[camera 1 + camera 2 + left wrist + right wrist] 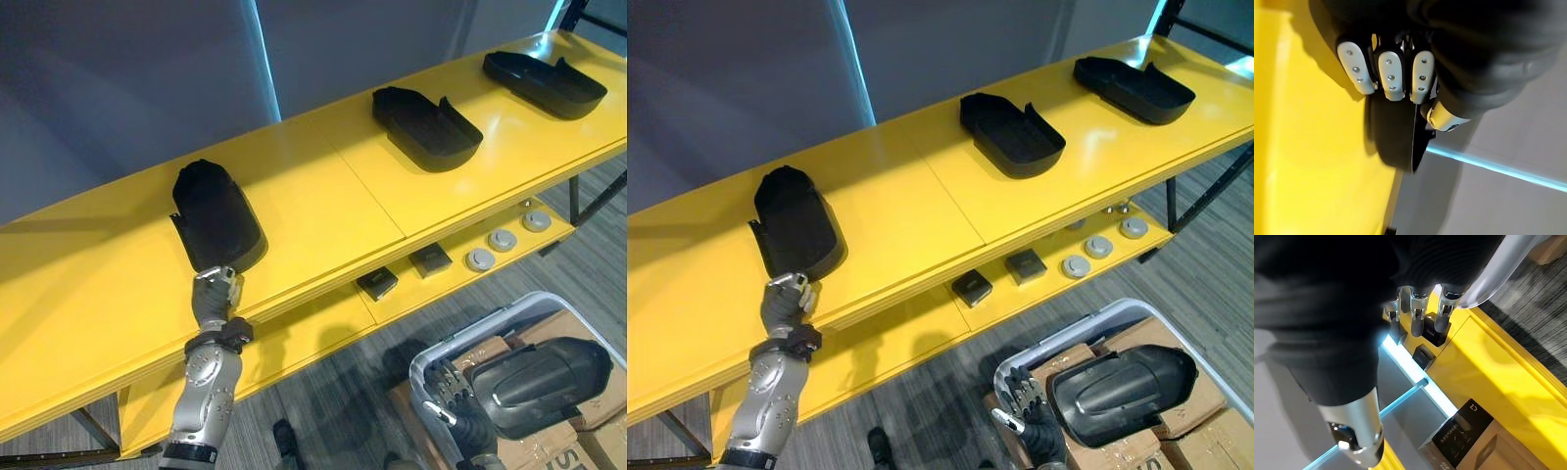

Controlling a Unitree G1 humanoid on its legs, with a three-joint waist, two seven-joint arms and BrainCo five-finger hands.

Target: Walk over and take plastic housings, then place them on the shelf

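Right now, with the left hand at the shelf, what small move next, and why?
Probably open the fingers of the left hand: its housing already lies flat on the yellow shelf, beside two others. The right hand is open and empty beside a spare housing.

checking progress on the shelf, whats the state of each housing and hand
left housing: on top shelf, hollow side up, held at its near end
middle housing: hollow side up, untouched
right housing: hollow side up, untouched
fourth housing: dome up in the clear bin
left hand: shut on left housing
right hand: at fourth housing's end, open and empty
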